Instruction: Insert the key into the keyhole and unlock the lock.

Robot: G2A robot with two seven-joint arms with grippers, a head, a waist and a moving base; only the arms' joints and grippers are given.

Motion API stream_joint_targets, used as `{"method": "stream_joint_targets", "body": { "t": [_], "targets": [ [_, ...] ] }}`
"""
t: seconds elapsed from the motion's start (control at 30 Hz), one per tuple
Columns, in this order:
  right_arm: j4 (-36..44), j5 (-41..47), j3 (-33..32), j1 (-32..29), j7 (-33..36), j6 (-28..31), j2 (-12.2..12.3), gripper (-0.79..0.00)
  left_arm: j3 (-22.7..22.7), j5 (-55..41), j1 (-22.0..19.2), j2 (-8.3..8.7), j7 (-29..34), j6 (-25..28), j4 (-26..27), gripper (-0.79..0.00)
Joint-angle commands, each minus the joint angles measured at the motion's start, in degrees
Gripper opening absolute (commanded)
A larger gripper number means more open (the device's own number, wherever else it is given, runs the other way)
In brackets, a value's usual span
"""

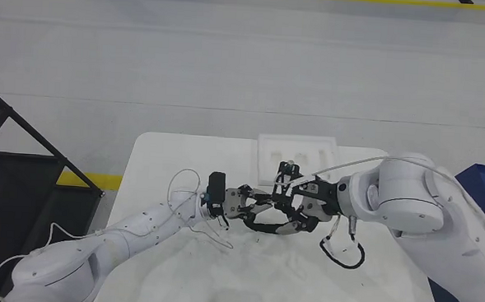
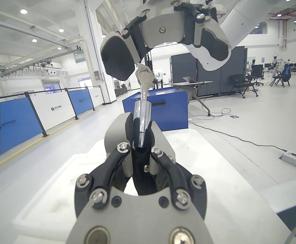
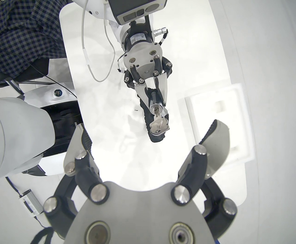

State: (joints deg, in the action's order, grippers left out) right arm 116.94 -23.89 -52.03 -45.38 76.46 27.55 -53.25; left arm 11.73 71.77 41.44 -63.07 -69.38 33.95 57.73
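My left gripper (image 2: 140, 129) is shut on a chrome cylinder lock (image 2: 142, 115), holding it above the white table. A silver key (image 2: 145, 79) sticks out of the lock's keyhole, with a second key hanging on its ring. From the right wrist view the lock (image 3: 156, 108) and key (image 3: 159, 126) point toward my right gripper (image 3: 148, 136), which is open. Its dark pads (image 2: 118, 57) stand on either side of the key head without touching it. From the top, both grippers (image 1: 260, 211) meet over the table's middle.
A white foam tray (image 1: 298, 156) lies at the table's far edge, behind the grippers. A white cable (image 3: 101, 46) loops off the left arm. A blue cabinet (image 2: 161, 108) stands beyond the table. The table surface (image 1: 244, 275) under the grippers is bare.
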Motion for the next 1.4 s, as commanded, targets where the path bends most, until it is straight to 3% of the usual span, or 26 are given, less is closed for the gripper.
{"method": "stream_joint_targets", "body": {
  "t": [0.0,0.17,0.4,0.67,0.73,0.83,0.93,1.1,1.37],
  "targets": [
    [-0.2,-3.0,2.4,1.0,-0.6,0.9,0.3,0.000,0.7,-0.3,0.0,0.32,1.8,2.8,1.8,-0.785],
    [-1.1,-9.5,4.1,1.9,-5.1,5.4,2.3,0.000,3.4,-0.3,-0.8,1.83,10.2,7.7,3.6,-0.785],
    [1.7,-20.1,2.5,-1.8,-13.2,13.5,5.7,0.000,7.6,-3.7,-0.5,4.28,22.1,16.0,7.2,-0.785],
    [3.7,-26.4,3.2,-3.9,-16.3,16.6,7.8,0.000,11.9,-7.8,1.8,6.30,30.4,21.4,9.2,-0.785],
    [4.7,-28.1,3.0,-4.2,-16.8,16.3,7.9,-0.157,12.5,-8.5,2.2,6.45,32.2,22.4,9.7,-0.785],
    [6.2,-31.9,3.0,-4.9,-17.8,15.4,7.9,-0.271,13.4,-9.5,2.7,6.43,34.4,23.4,10.3,-0.785],
    [6.8,-34.3,3.2,-5.9,-18.3,14.9,7.9,-0.225,14.2,-10.5,3.0,6.22,36.0,24.0,10.7,-0.785],
    [7.7,-38.1,3.3,-6.7,-19.3,14.3,7.8,-0.394,15.5,-10.8,3.6,5.74,38.1,22.9,11.3,-0.785],
    [9.0,-42.2,3.3,-7.8,-22.1,14.1,7.7,-0.440,17.5,-10.7,4.7,5.23,40.2,23.5,12.0,-0.785]
  ]
}}
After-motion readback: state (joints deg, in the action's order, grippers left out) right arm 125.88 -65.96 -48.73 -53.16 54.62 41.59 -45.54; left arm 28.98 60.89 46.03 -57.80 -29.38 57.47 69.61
